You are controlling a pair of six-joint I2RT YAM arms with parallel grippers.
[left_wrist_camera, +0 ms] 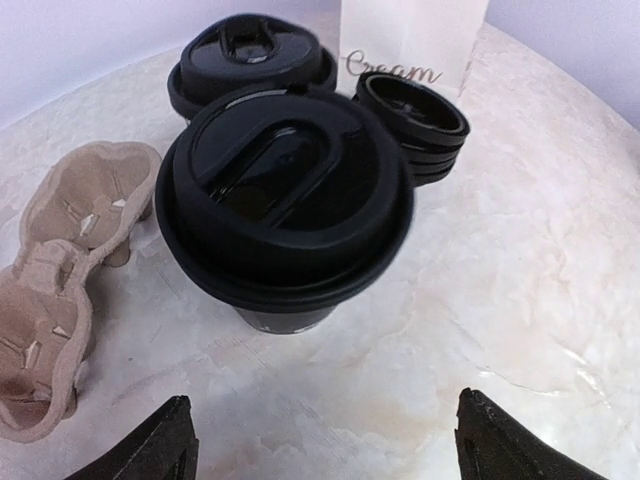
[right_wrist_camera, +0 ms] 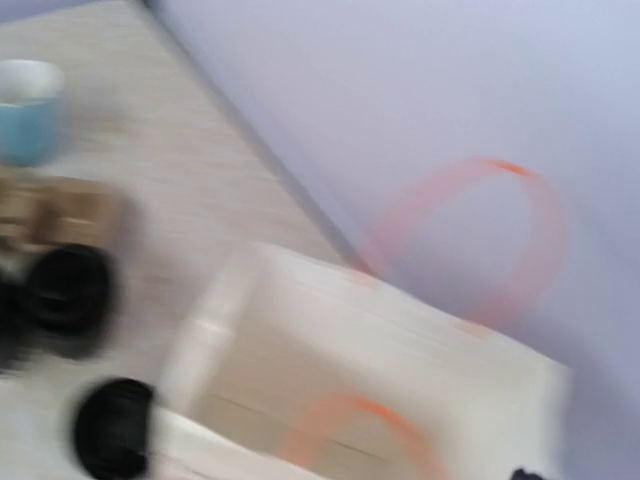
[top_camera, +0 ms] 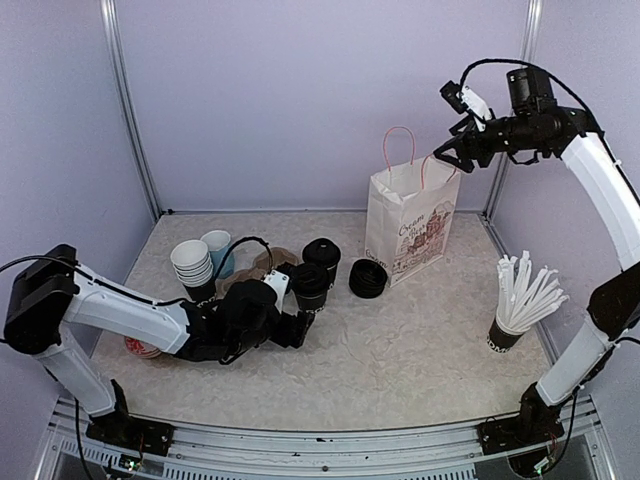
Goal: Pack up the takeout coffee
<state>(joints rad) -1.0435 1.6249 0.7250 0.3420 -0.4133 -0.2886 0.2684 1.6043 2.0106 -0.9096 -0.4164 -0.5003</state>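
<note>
At the near edge of the marbled table (top_camera: 400, 350), the left arm lies low across the surface, reaching toward the middle. The left gripper (left_wrist_camera: 325, 420) is spread wide with nothing between its fingers, just short of the nearer lidded cup (left_wrist_camera: 285, 200). This small black paper cup stands upright under a black plastic lid. We can see white lettering near its base, too small to read. To its left lies a brown pulp cup carrier (left_wrist_camera: 60, 290), wells facing up.

To the gripper's right, bare tabletop runs as far as a black cup of white sticks (top_camera: 522, 295) near the right edge.

Just behind the nearer cup stands the second lidded cup (left_wrist_camera: 250, 60), also upright; we cannot tell whether the two touch. To their right sits a short stack of black lids (left_wrist_camera: 415, 115). Farther left, a nested stack of lidless cups (top_camera: 192, 265) with white insides stands beside a light blue paper cup (top_camera: 218, 248).

Behind the lids a white paper bag (top_camera: 410, 225) stands upright with its mouth open and its pink-orange handles raised. Script on its front reads "Cream"; the print below is illegible. The right wrist view is blurred, so we cannot make out what is inside the bag.

The right gripper (top_camera: 447, 155) hangs high above the bag's right top edge, apart from it. Its jaws stand wide open.

Lavender walls (top_camera: 300, 100) close the back and both sides.
</note>
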